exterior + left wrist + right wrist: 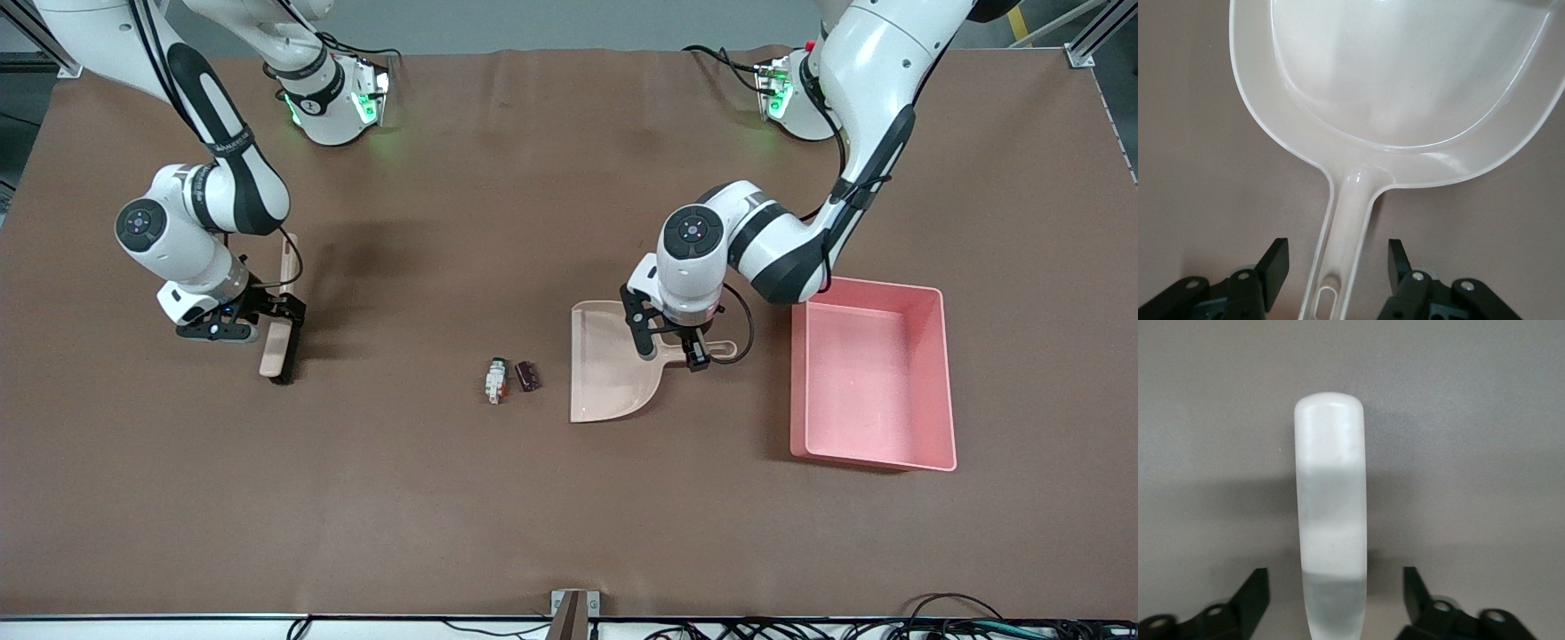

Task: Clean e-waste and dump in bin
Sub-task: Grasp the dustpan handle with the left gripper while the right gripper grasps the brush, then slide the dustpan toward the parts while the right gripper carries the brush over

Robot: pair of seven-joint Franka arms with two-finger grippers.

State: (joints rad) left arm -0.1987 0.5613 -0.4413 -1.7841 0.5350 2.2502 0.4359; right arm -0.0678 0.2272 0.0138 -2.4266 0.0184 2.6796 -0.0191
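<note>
The e-waste lies mid-table: a white oblong component (496,380) and a dark maroon block (528,375) beside it. The beige dustpan (613,364) lies between them and the pink bin (942,382), its mouth toward the pieces. My left gripper (673,351) is open and low over the dustpan's handle (1348,227). The handle lies between the open fingers (1275,263) of my left gripper (1338,267), and they do not touch it. My right gripper (271,316) is open astride a brush (277,342). The brush's pale handle (1330,493) stands between the fingers (1255,593) of my right gripper (1335,593).
The brown table cover (551,498) is bare nearer the front camera. The brush with its black bristles lies toward the right arm's end, and the bin toward the left arm's end. Cables run along the table's front edge (800,627).
</note>
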